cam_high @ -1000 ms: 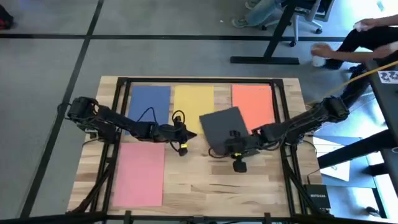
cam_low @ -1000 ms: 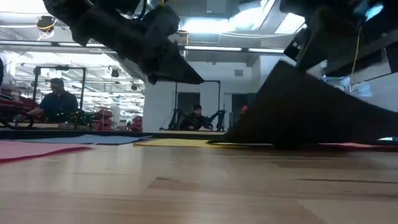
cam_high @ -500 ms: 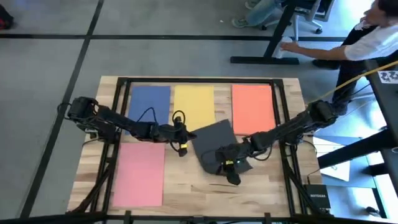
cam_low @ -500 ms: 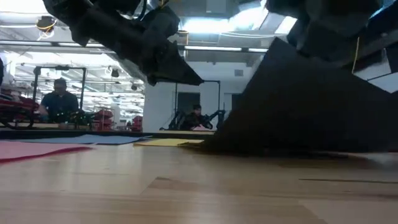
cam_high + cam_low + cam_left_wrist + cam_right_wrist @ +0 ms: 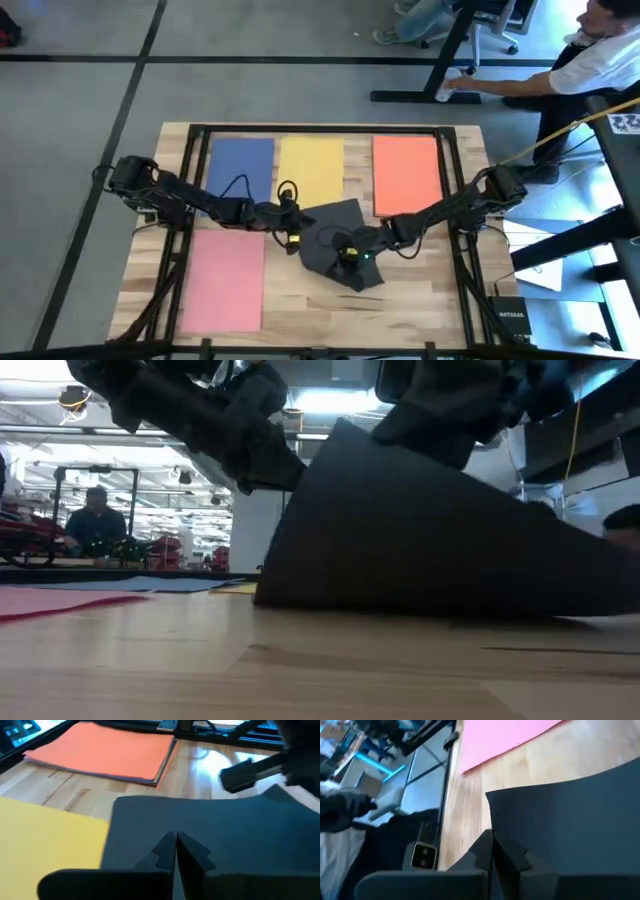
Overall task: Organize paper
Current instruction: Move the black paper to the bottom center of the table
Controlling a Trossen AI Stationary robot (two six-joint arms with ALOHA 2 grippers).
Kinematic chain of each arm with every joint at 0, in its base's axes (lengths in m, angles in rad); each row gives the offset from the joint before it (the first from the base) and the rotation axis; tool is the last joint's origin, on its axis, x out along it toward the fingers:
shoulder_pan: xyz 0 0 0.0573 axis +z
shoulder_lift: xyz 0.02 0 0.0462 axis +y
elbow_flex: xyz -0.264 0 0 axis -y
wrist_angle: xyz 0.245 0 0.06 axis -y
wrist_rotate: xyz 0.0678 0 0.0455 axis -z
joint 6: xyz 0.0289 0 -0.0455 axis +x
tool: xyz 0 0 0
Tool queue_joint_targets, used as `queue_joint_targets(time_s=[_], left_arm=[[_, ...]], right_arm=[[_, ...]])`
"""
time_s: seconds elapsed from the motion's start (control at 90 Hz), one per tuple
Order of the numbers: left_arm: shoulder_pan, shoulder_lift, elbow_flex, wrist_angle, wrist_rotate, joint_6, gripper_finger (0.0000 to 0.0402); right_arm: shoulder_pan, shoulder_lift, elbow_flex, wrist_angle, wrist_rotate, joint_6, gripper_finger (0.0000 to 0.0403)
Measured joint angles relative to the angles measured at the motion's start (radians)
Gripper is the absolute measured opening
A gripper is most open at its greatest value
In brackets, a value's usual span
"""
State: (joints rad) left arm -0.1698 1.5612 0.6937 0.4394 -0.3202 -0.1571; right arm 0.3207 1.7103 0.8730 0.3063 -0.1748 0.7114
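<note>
Four sheets already lie flat and squared on the wooden counter (image 5: 420,300): the blue sheet (image 5: 241,165), the yellow sheet (image 5: 311,168) and the orange sheet (image 5: 406,173) form a row along the far edge, left to right, and the pink sheet (image 5: 224,278) lies alone in the near row at the left, under the blue one; by that layout the job looks well over half done. What is left is the dark grey sheet (image 5: 336,240), which sits skewed near the middle of the counter, its far corner close to the yellow sheet and one side lifted, so that in the low view it rises as a slanted dark plane off the wood; it has no settled place yet, and the open stretch of the near row to the right of the pink sheet looks like the likely slot. The right end effector (image 5: 348,256) is over the near part of this sheet, its fingers pressed together on the paper's edge as the right wrist view shows; the left end effector (image 5: 293,241) hangs just beside the sheet's left edge, fingers pressed together with nothing seen between them in its own wrist view. Remaining, as I judge it: turn the dark sheet square, lay it flat in line with the others, and let go.
</note>
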Motion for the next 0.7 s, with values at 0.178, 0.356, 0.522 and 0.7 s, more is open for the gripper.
queue_joint_targets(time_s=[0.178, 0.356, 0.522, 0.7], left_arm=[[-0.029, 0.0, 0.0, 0.027, -0.001, -0.008, 0.0], [-0.077, -0.003, 0.0, 0.025, -0.001, -0.044, 0.0], [-0.141, -0.003, 0.0, 0.022, -0.025, -0.056, 0.0], [-0.196, -0.003, 0.0, 0.014, -0.038, -0.087, 0.0]], right_arm=[[0.052, 0.062, 0.08, -0.001, 0.091, 0.016, 0.0], [0.138, 0.129, 0.174, -0.001, 0.228, 0.067, 0.0], [0.196, 0.202, 0.262, -0.016, 0.299, 0.106, 0.0], [0.212, 0.274, 0.362, -0.084, 0.323, 0.127, 0.0007]])
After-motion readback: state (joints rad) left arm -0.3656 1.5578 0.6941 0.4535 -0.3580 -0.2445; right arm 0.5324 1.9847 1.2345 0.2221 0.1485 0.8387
